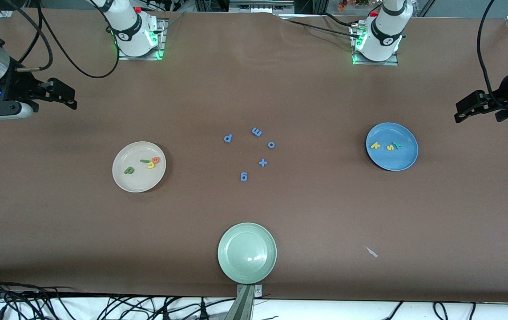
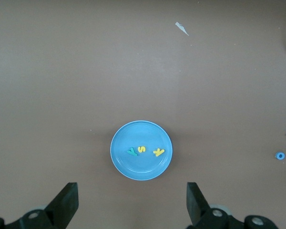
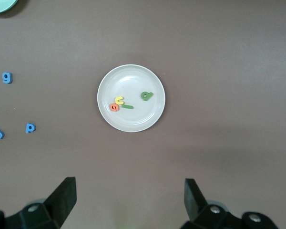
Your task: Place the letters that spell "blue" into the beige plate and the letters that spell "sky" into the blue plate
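The beige plate lies toward the right arm's end of the table. It holds the orange e, yellow u, light-green l and dark-green b. In the blue plate, toward the left arm's end, lie the yellow k, yellow s and teal y. My right gripper hangs open and empty high above the table's end, looking down on the beige plate. My left gripper is likewise open and empty, high over the blue plate's end.
Several all-blue letters are scattered on the brown table between the two plates. A pale green plate sits empty at the edge nearest the front camera. A small white scrap lies beside it, toward the left arm's end.
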